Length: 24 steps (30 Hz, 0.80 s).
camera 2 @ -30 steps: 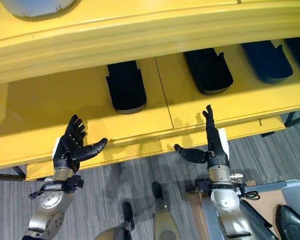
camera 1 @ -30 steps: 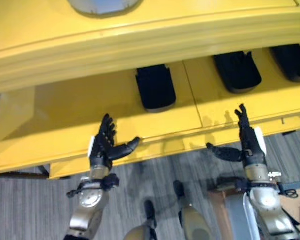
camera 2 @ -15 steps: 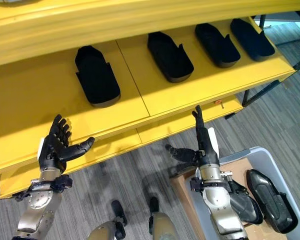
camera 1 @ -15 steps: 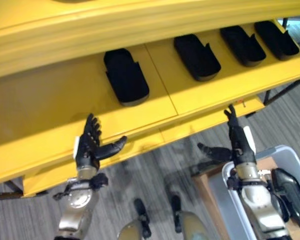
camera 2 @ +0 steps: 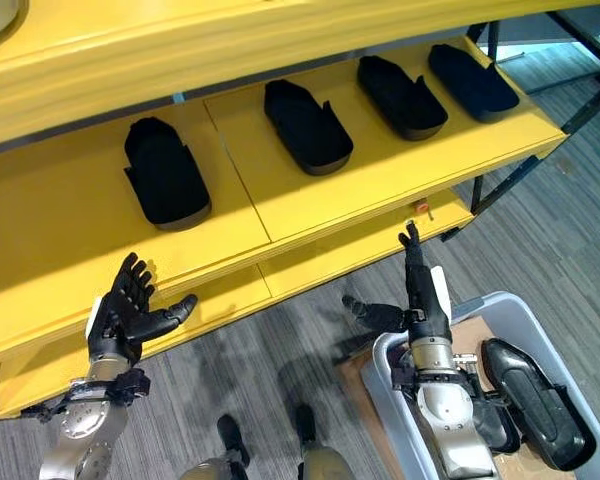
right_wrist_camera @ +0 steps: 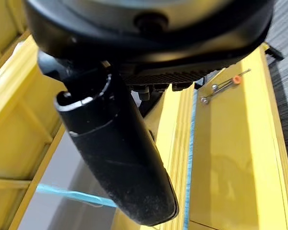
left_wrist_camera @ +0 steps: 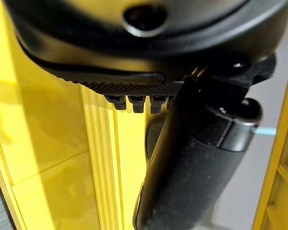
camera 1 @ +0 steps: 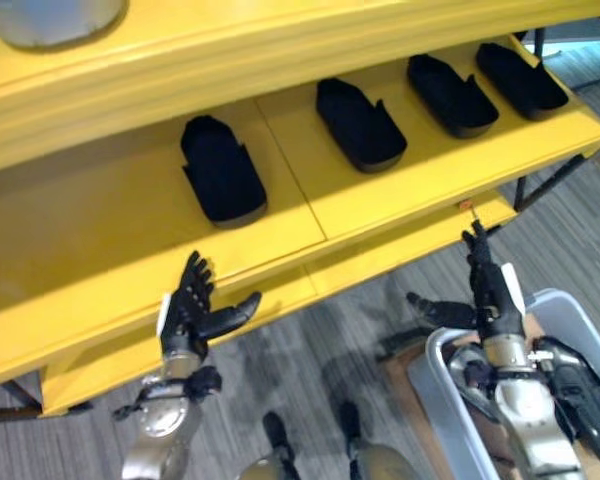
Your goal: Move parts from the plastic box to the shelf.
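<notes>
On the yellow shelf we already have four black parts lying in a row, well apart from one another, with bare board left of the first one. In the grey plastic box down at our right, on the floor beside a brown carton, at least one more black part lies waiting, so we judge the job well along but not finished. Our left hand hovers near the shelf's front edge and our right hand hangs above the box rim; both have fingers straight and spread, thumbs out, holding nothing. The right arm itself hides part of the box's inside, and a dark shelf leg stands just beyond the box.
</notes>
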{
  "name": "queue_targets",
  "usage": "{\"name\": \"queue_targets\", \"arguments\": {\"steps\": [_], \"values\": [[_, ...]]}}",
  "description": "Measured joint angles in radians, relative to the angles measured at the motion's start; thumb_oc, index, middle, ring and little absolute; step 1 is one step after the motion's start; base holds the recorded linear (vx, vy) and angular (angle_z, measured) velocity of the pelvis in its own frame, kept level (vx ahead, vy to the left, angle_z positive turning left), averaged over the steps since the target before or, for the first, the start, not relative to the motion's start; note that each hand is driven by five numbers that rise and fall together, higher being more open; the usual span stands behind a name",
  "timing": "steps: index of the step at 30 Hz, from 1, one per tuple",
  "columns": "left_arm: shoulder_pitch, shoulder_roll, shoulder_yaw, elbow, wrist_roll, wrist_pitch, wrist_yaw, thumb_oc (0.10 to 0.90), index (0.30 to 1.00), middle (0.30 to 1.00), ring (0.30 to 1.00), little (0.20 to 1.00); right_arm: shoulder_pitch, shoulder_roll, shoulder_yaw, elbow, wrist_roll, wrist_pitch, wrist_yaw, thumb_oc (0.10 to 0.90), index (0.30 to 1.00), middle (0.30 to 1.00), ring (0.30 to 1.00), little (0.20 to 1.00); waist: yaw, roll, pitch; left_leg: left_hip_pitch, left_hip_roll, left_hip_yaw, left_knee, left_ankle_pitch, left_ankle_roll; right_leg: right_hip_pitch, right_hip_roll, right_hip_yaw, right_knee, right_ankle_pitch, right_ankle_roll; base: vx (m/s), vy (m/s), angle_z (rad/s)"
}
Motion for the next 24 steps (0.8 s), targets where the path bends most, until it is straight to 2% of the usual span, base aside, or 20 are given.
{"name": "queue_targets", "arguments": {"steps": [4,9,11,12,13,15,16,18,19,20,21,22,23,24], "values": [[0.001,-0.001,-0.001,-0.002,0.0,0.0,-0.001,0.9,1.0,1.0,1.0,1.0,0.026,0.0,-0.004,-0.006,0.004,0.0,0.002,0.9,1.0,1.0,1.0,1.0,-0.004,0.01,-0.007,0.014,0.003,-0.006,0.001,0.001,-0.002,0.017,0.0,0.0,-0.001,-0.002,0.0,-0.05,-0.081,0.06],[0.023,-0.009,-0.009,-0.003,0.0,0.001,-0.003,0.9,1.0,1.0,1.0,1.0,0.082,0.006,-0.029,-0.04,0.007,-0.002,0.008,0.9,1.0,1.0,1.0,1.0,-0.004,0.035,-0.03,0.016,0.005,-0.017,0.006,0.005,-0.005,0.027,0.002,-0.003,-0.002,-0.003,0.002,-0.09,-0.136,0.05],[0.021,-0.009,-0.017,-0.003,0.0,0.001,-0.006,0.9,1.0,1.0,1.0,1.0,0.095,0.006,-0.035,-0.04,0.007,-0.006,0.007,0.9,1.0,1.0,1.0,1.0,-0.007,0.034,-0.031,0.013,0.009,-0.023,0.017,0.006,-0.007,0.03,0.007,-0.007,0.0,-0.006,0.003,-0.13,-0.193,0.19],[0.014,-0.008,-0.028,-0.003,0.0,0.002,-0.022,0.9,1.0,1.0,1.0,1.0,0.111,0.005,-0.04,-0.04,0.007,-0.008,0.008,0.9,1.0,1.0,1.0,1.0,-0.023,0.027,-0.031,-0.023,0.018,-0.057,0.07,-0.002,-0.017,0.023,0.013,-0.033,0.001,-0.01,-0.01,-0.11,-0.158,0.23],[0.02,-0.008,-0.037,-0.003,0.0,0.009,-0.024,0.9,1.0,1.0,1.0,1.0,0.111,0.006,-0.041,-0.041,0.007,-0.01,0.008,0.9,1.0,1.0,1.0,1.0,-0.02,0.024,-0.031,-0.024,0.032,-0.062,0.097,-0.009,-0.024,0.029,0.022,-0.028,0.002,-0.009,-0.018,-0.09,-0.062,0.13],[0.021,-0.009,-0.048,-0.002,0.0,0.019,-0.027,0.9,1.0,1.0,1.0,1.0,0.111,0.007,-0.042,-0.041,0.007,-0.011,0.008,0.9,1.0,1.0,1.0,1.0,-0.015,0.009,-0.029,-0.038,0.041,-0.142,0.16,-0.019,-0.036,0.027,0.027,-0.012,0.027,-0.026,-0.041,-0.09,-0.011,-0.24],[0.021,-0.009,-0.052,-0.003,0.0,0.019,-0.03,0.9,1.0,1.0,1.0,1.0,0.109,0.007,-0.042,-0.041,0.007,-0.012,0.007,0.9,1.0,1.0,1.0,1.0,-0.013,-0.003,-0.028,-0.052,0.033,-0.199,0.196,-0.032,-0.039,0.024,0.03,0.005,0.045,-0.019,-0.038,-0.02,0.033,-0.42],[0.02,-0.01,-0.061,-0.002,0.001,0.019,-0.036,0.9,1.0,1.0,1.0,1.0,0.095,0.0,-0.043,-0.041,0.007,-0.013,0.007,0.9,1.0,1.0,1.0,1.0,0.005,-0.013,-0.028,-0.056,-0.056,-0.39,0.237,-0.121,-0.031,0.014,0.03,0.067,0.057,-0.004,-0.043,0.05,0.044,-0.85],[0.032,-0.017,-0.059,-0.004,0.002,0.019,-0.041,0.9,1.0,1.0,1.0,1.0,0.092,-0.004,-0.042,-0.041,0.014,-0.013,0.014,0.9,1.0,1.0,1.0,1.0,0.015,-0.008,-0.031,-0.019,-0.106,-0.454,0.205,-0.138,-0.002,0.005,0.039,0.114,0.056,-0.006,-0.039,0.06,0.081,-1.25],[0.045,-0.014,-0.051,-0.005,0.002,0.019,-0.043,0.9,1.0,1.0,1.0,1.0,0.086,0.01,-0.04,-0.039,0.016,-0.014,0.022,0.9,1.0,1.0,1.0,1.0,0.011,-0.016,-0.031,0.011,-0.126,-0.467,0.173,-0.139,0.05,0.003,0.05,0.149,0.058,-0.003,-0.038,0.03,0.094,-1.29],[0.053,-0.015,-0.047,-0.006,0.002,0.022,-0.042,0.9,1.0,1.0,1.0,1.0,0.091,0.015,-0.037,-0.044,0.017,-0.015,0.024,0.9,1.0,1.0,1.0,1.0,0.009,-0.032,-0.038,0.025,-0.149,-0.487,0.169,-0.135,0.041,-0.017,0.065,0.191,0.073,0.003,-0.027,0.01,0.068,-1.15],[0.054,-0.016,-0.048,-0.007,0.002,0.021,-0.042,0.9,1.0,1.0,1.0,1.0,0.092,0.012,-0.038,-0.044,0.02,-0.017,0.026,0.9,1.0,1.0,1.0,1.0,0.01,-0.038,-0.04,0.026,-0.173,-0.535,0.183,-0.142,0.059,-0.031,0.072,0.226,0.088,-0.005,-0.017,0.02,0.058,-1.52],[0.056,-0.016,-0.044,-0.007,0.002,0.02,-0.046,0.9,1.0,1.0,1.0,1.0,0.085,0.006,-0.038,-0.044,0.037,-0.02,0.037,0.9,1.0,1.0,1.0,1.0,0.008,-0.047,-0.043,0.018,-0.202,-0.584,0.203,-0.147,0.087,-0.05,0.079,0.289,0.108,0.004,0.002,0.02,0.063,-1.31],[0.049,-0.018,-0.046,-0.002,0.002,0.02,-0.048,0.9,1.0,1.0,1.0,1.0,0.096,0.007,-0.043,-0.044,0.038,-0.026,0.038,0.9,1.0,1.0,1.0,1.0,-0.013,-0.047,-0.043,0.012,-0.201,-0.565,0.199,-0.145,0.089,-0.052,0.073,0.288,0.107,0.003,0.01,0.01,0.093,-1.05]]}}
